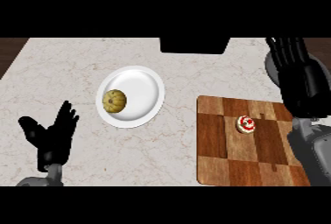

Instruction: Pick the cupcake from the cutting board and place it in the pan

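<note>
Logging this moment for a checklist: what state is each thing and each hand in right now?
cupcake: on the cutting board, not held.
plate: on the counter, a round yellow-brown food item on its left part.
left hand: open, resting, fingers up.
right hand: open, past the board's far right corner.

The left hand sits low at the near left, palm open, fingers straight and pointing away toward the far side, thumb spread out to the left. Its grey wrist just shows at the near edge. The right forearm runs up the right side, grey near the body and black farther out. The right hand reaches to the far right, fingers extended and holding nothing.
</note>
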You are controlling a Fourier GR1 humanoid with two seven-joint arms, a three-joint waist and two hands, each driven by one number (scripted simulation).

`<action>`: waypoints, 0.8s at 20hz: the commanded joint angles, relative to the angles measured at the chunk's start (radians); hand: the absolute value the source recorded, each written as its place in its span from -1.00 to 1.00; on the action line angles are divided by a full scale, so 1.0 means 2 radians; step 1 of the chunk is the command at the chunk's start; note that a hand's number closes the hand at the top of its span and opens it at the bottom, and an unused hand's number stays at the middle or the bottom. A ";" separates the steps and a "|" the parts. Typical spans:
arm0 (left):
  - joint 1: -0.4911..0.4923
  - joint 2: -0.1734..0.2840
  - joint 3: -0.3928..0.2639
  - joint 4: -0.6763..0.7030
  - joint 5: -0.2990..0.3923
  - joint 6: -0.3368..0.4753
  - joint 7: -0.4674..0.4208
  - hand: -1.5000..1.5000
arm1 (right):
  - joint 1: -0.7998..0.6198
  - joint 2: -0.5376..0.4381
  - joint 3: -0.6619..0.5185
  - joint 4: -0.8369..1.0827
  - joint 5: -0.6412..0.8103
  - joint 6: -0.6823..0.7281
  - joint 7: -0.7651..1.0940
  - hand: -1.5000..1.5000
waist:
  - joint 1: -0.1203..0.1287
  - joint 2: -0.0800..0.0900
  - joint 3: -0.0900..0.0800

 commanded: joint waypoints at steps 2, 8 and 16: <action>-0.017 -0.012 -0.031 -0.023 0.000 -0.035 -0.007 0.00 | -0.034 -0.034 0.059 0.021 0.030 0.100 -0.032 1.00 | 0.006 0.007 0.013; -0.053 -0.024 -0.091 -0.040 0.011 -0.106 -0.002 0.00 | -0.106 -0.154 0.162 -0.010 0.227 0.178 -0.107 1.00 | 0.003 0.005 0.010; -0.055 -0.028 -0.084 -0.029 0.022 -0.133 -0.005 0.00 | -0.053 -0.153 0.166 0.121 0.267 0.198 -0.384 -1.00 | -0.003 0.007 0.013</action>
